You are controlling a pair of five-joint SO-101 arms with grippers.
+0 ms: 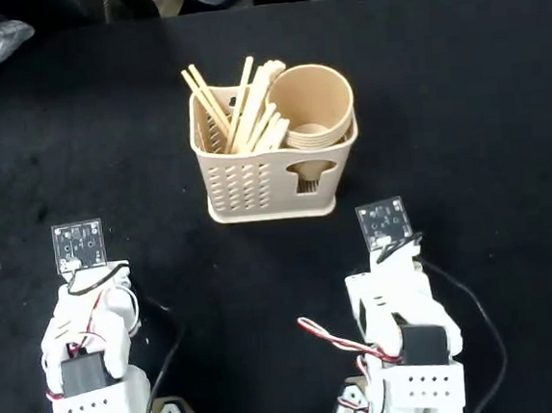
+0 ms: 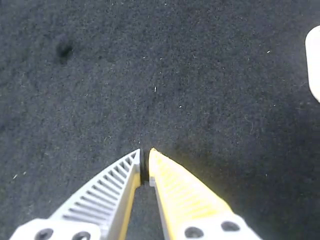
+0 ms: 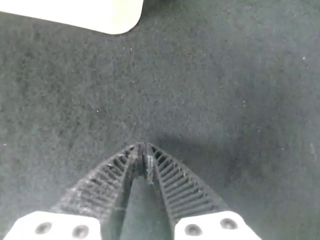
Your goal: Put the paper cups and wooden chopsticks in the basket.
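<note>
1. My left gripper (image 2: 145, 161) is closed. The two fingers meet at their tips, one white and one yellow, and nothing is between them.
2. My right gripper (image 3: 143, 151) is closed in the same way. Its dark fingers touch at the tips and it holds nothing.
3. Both grippers point down at the black cloth of the table (image 1: 480, 102), each a little above it.
4. In the high view my left arm (image 1: 86, 329) and my right arm (image 1: 402, 316) are folded back at the near edge of the table. They are well apart from each other.
5. The basket (image 1: 269, 183) stands upright on the cloth, farther out than both arms and about between them. It is beige, with rows of small holes in its wall and a handle opening on the side that faces me.
6. The paper cups (image 1: 314, 107) are inside the basket, in the part nearer to my right arm. They sit one inside another, with the open mouth up, and the top cup comes above the rim.
7. The wooden chopsticks (image 1: 238, 103) are also inside the basket, in the part nearer to my left arm. They lean at different angles, their upper ends stick out over the rim, and some rest against the cups.
8. I cannot tell if a wall inside the basket separates the cups from the chopsticks.
9. A pale corner of the basket shows at the edge of each wrist view, apart from the fingers.
</note>
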